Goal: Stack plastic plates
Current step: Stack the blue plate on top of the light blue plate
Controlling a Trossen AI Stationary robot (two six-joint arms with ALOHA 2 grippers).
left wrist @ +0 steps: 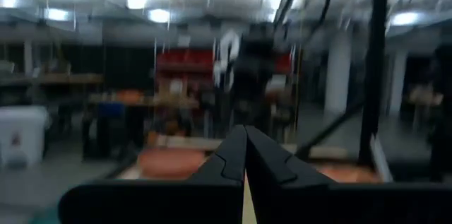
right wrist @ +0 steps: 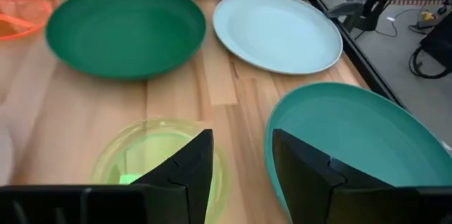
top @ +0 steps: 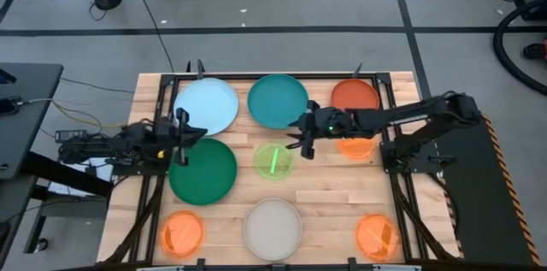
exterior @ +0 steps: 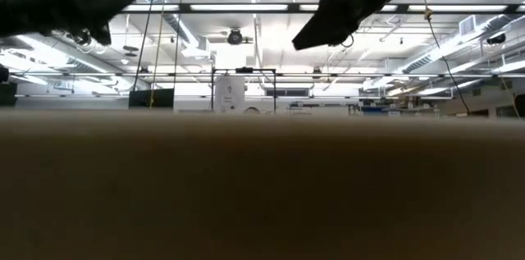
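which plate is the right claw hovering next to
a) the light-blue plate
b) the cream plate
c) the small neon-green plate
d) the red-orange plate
c: in the high view the right claw sits between the small neon-green plate and the teal plate, and the right wrist view shows its open fingers right over the green plate's rim, with the cream plate far off at the table's near edge.

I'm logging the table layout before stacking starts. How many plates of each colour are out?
Light-blue plate: 1
Teal plate: 1
Dark-green plate: 1
Red-orange plate: 1
Cream plate: 1
Neon-green plate: 1
Small orange plates: 3
Total: 9
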